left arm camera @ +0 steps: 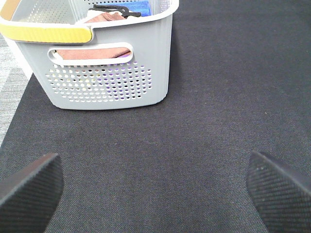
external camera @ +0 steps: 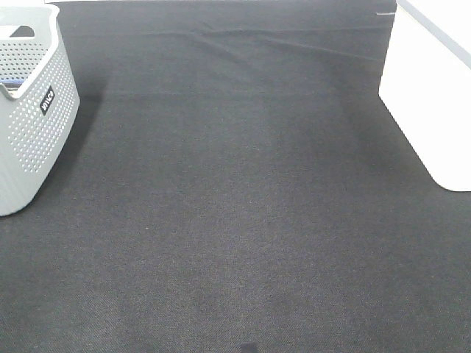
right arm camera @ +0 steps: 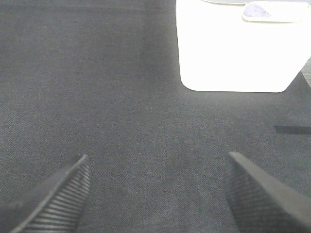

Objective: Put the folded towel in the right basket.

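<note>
A dark grey woven mat fills nearly the whole exterior high view, with a few shallow wrinkles near the upper centre. At the left edge of that frame stands a grey perforated plastic basket with a small black label on its side. At the upper right stands a white basket, its wall overexposed to plain white. Neither arm shows in this view.

In the left wrist view the grey basket sits in the upper left of the frame on the mat, one handle wrapped in yellow. Inside it lie folded cloths: a pinkish-red towel seen through the handle slot and over the rim, and something blue at the far end, with a black object lying across it. The left gripper hangs above bare mat with its two dark textured fingers spread wide, nothing between them.

In the right wrist view the white basket stands in the upper right of the frame, a pale item just visible at its rim. The right gripper is likewise spread wide over bare mat, holding nothing, well short of the basket.
</note>
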You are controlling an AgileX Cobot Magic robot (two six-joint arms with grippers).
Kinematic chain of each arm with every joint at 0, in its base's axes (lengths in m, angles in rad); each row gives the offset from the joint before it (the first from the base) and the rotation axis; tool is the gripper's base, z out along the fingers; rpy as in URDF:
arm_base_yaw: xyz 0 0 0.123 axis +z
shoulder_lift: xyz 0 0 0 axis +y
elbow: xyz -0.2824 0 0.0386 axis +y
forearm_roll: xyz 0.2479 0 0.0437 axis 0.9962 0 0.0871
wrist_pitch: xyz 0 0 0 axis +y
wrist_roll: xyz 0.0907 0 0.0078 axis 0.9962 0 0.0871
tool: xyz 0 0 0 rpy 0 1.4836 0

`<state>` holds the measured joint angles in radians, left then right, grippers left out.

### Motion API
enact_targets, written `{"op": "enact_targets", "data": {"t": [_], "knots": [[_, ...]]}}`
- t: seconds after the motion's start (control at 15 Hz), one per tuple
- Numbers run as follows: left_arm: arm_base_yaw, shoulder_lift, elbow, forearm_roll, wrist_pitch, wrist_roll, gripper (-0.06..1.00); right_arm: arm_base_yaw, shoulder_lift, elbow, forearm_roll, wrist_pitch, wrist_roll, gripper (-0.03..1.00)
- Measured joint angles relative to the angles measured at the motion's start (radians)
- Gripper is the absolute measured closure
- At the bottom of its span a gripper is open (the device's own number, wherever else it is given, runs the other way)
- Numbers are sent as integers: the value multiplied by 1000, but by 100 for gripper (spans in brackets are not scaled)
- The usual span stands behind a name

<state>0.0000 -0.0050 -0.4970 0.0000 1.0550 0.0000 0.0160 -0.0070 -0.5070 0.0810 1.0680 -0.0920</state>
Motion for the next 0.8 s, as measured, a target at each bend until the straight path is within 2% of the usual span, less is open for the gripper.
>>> {"op": "enact_targets", "data": {"t": [0.8], "knots": [[0, 0, 0, 0, 0, 0, -3, 0, 0, 0, 1, 0, 0, 24]]}}
